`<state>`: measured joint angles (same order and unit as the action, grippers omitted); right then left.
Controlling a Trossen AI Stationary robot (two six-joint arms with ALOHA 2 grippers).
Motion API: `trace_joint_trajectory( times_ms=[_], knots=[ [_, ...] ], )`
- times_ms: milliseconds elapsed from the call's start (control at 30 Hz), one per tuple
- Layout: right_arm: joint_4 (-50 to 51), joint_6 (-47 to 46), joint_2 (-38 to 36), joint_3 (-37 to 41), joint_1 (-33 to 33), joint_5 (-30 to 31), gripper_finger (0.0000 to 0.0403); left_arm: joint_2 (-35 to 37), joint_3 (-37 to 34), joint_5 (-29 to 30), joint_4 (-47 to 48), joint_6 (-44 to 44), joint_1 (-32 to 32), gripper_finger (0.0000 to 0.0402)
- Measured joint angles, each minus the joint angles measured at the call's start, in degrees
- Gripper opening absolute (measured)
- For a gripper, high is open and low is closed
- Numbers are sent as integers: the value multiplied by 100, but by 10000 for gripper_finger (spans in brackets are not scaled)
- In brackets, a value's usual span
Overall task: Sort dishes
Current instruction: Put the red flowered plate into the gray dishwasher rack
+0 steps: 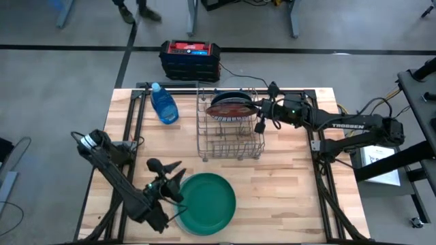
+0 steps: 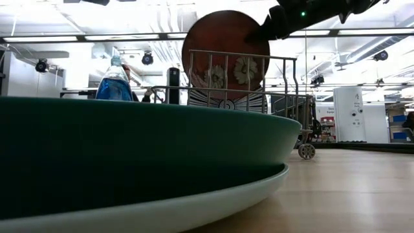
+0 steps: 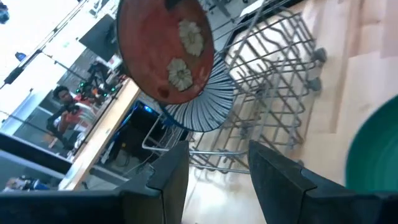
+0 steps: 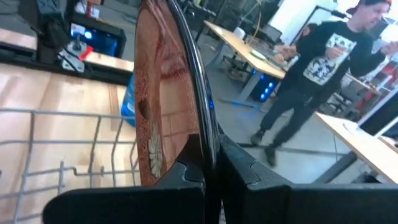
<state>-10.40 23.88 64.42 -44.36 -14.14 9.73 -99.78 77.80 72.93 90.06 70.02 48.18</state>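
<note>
While the big green plate (image 1: 206,203) lies flat at the table's front beside your spread left gripper (image 1: 165,178), your right gripper (image 1: 259,116) pinches the red flowered plate (image 1: 231,109) by its rim, upright over the wire rack (image 1: 231,146). It looks stiff, slick and breakable, so keep gripping the rim.

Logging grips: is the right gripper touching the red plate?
Touching: the right wrist view shows the right gripper clamped on the red plate's rim.
</note>
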Motion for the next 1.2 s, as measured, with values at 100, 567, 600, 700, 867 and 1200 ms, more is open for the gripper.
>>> trace_joint_trajectory(
  times_ms=[100,567,600,700,867,1200],
  knots=[
    [-3,-1,0,0,4,-20,3,91,-185,3,-3,148,-129,155],
    [-6,-2,0,0,-14,-79,3,134,-396,446,-4,-295,-963,155],
    [-5,-9,0,0,-15,-80,3,134,-393,446,-4,-288,-1006,155],
    [11,-22,0,0,-16,-80,3,134,-383,446,-22,-221,-1092,155],
    [58,-89,0,0,-19,-80,3,134,-360,449,-35,-201,-1097,155],
    [84,-128,0,0,-16,-82,3,130,-331,455,-37,-199,-1121,155]
  ],
)
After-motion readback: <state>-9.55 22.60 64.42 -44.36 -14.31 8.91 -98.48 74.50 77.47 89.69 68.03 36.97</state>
